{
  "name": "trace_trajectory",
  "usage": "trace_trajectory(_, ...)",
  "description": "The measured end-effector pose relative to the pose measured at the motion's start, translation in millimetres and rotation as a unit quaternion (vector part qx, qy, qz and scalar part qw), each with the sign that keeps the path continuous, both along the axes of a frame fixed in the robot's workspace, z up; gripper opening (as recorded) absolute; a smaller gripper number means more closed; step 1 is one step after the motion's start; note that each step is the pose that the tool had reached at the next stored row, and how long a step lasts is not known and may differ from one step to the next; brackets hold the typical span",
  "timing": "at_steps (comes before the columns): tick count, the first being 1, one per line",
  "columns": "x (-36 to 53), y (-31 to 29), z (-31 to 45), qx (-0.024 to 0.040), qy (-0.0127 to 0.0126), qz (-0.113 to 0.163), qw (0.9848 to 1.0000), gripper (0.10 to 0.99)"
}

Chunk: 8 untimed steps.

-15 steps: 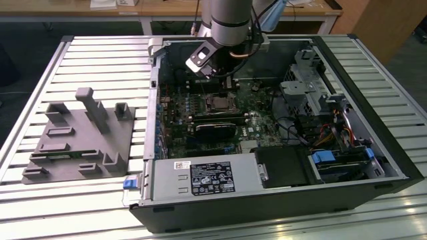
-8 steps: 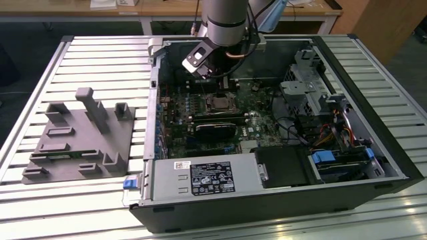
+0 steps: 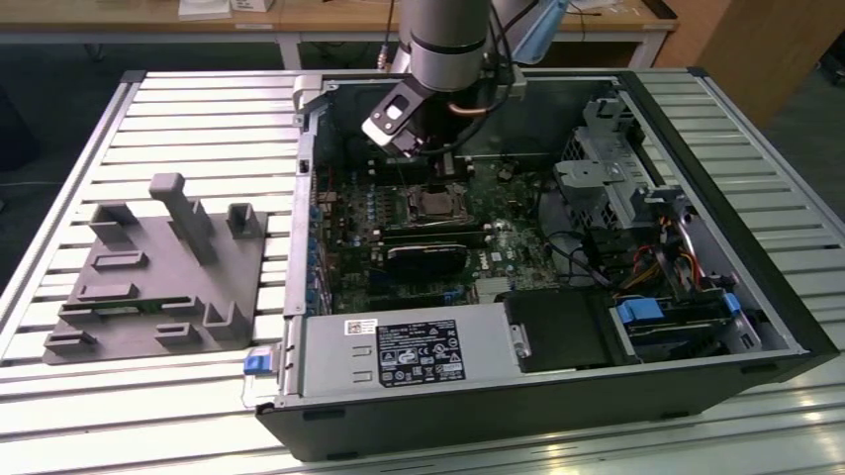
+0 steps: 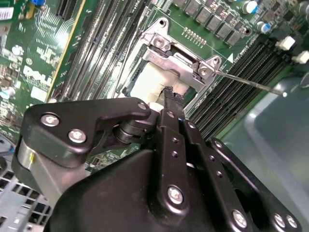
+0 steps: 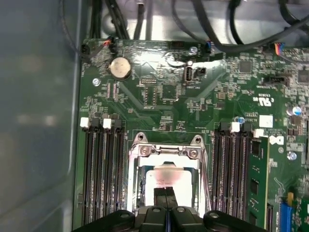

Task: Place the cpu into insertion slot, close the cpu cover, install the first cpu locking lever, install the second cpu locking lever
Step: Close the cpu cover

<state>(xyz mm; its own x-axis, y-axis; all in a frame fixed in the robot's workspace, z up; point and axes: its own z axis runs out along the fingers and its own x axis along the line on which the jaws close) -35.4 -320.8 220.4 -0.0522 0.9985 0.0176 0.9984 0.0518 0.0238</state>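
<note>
Exterior view, from its left: a grey fixture point(image 3: 152, 272) lies on the slatted tabletop point(image 3: 198, 109), and beside it stands the open computer case point(image 3: 396, 356) with the arm point(image 3: 446, 35) reaching down into it. In both wrist views the fingers point(image 5: 160, 198) are pressed together, tips touching the pale cpu point(image 5: 166, 176), which lies in the insertion slot point(image 4: 136, 77) beneath the silvery cpu cover point(image 4: 176, 60); a thin locking lever point(image 4: 251, 83) juts out sideways

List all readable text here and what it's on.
Black label on the power supply box: print too small to read.
White sticker beside it: too small.
White markings on the circuit board, first wrist view: too blurred to quote.
White logo on the board, second wrist view: brand mark, not quoted.
cpu: no text visible.
</note>
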Motion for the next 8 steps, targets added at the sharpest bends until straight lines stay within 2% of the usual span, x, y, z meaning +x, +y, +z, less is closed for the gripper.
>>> trace_trajectory(4,0.0,0.0,0.0,0.0000,0.0000,0.037,0.9993,0.106)
trace_trajectory(8,0.0,0.0,-0.1,0.0000,0.0000,0.072,0.9974,0.106)
